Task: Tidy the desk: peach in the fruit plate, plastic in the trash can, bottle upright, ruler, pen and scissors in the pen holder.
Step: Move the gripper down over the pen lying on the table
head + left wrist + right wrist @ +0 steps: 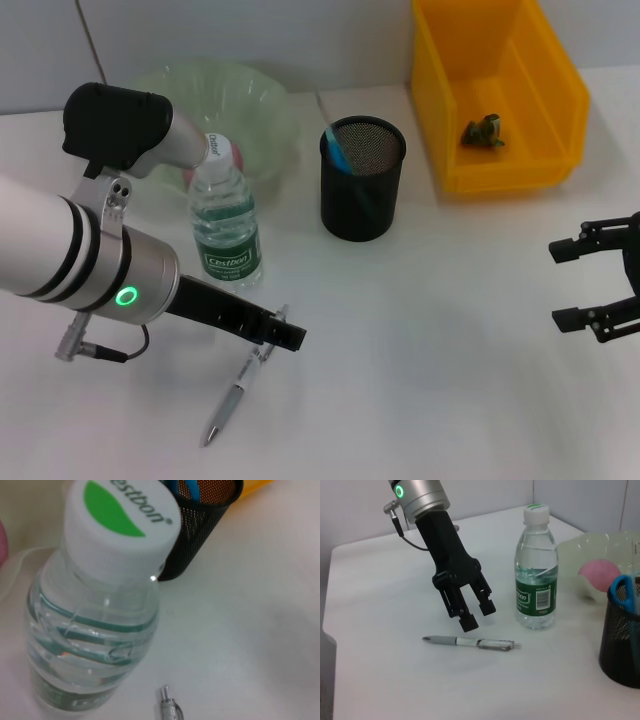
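Note:
A grey and white pen (240, 385) lies on the white desk. My left gripper (288, 336) hangs open just above its upper end; the right wrist view shows the left gripper (478, 615) with jaws apart over the pen (470, 642). A water bottle (226, 225) stands upright beside it. A pink peach (233, 152) sits in the pale green fruit plate (255, 95). Blue-handled scissors (338, 155) stand in the black mesh pen holder (362, 190). A crumpled plastic piece (483, 131) lies in the yellow bin (455, 120). My right gripper (597, 285) is open and empty at the right edge.
The bottle (95, 625) fills the left wrist view, with the pen's clicker end below it and the pen holder (200, 525) behind. A thin pale strip (323, 108) leans out of the holder. The desk's back edge meets a grey wall.

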### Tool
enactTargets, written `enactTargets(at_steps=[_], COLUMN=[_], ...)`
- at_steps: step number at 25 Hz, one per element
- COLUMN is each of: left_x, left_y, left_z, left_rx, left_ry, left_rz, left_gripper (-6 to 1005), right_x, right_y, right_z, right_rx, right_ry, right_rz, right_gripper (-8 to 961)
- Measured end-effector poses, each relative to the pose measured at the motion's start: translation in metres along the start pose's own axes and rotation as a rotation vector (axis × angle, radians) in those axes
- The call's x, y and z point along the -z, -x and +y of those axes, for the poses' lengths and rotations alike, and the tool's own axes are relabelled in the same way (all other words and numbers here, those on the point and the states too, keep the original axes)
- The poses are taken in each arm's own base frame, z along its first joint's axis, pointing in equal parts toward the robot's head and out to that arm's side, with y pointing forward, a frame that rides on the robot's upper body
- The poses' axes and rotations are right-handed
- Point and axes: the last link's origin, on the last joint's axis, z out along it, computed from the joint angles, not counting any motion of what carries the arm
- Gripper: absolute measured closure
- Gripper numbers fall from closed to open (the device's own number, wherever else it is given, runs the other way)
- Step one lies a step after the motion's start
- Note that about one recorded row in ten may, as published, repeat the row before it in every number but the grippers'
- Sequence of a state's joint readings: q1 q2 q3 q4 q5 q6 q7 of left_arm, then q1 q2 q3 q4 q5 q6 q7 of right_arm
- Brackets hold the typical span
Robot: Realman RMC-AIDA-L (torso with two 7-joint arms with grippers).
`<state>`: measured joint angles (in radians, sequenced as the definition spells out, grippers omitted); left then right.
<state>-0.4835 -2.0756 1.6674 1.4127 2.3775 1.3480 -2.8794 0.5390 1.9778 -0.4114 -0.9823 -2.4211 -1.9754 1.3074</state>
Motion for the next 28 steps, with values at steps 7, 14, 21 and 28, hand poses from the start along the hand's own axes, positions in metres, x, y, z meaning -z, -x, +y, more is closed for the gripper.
enactTargets(at_steps=[7,14,21,28], left_x=[-0.014,-0.019,-0.024,-0.031], left_y=[-0.003,-0.006,-0.005,-0.003], left_z=[-0.006,-0.003,-0.003,-0.001], left_rx=[-0.024,-0.086,-0.148,-0.179], left_ry=[-0.041,-0.083,-0.136,-0.149], left_rz=[-0.067,-0.1,-0.133,-0.183], left_gripper=[234,235,236,237], right_x=[-0.007,-0.011,-0.011,-0.015], right_y=[0.003,0.005,0.005,0.006], right_z=[-0.004,-0.003,-0.003,-0.005], right_rx=[0.013,0.015,0.01,0.013], right_ry=[-0.005,-0.004,-0.016,-0.027], right_rz=[-0.003,-0.011,-0.025,-0.025], right_gripper=[126,126,126,126])
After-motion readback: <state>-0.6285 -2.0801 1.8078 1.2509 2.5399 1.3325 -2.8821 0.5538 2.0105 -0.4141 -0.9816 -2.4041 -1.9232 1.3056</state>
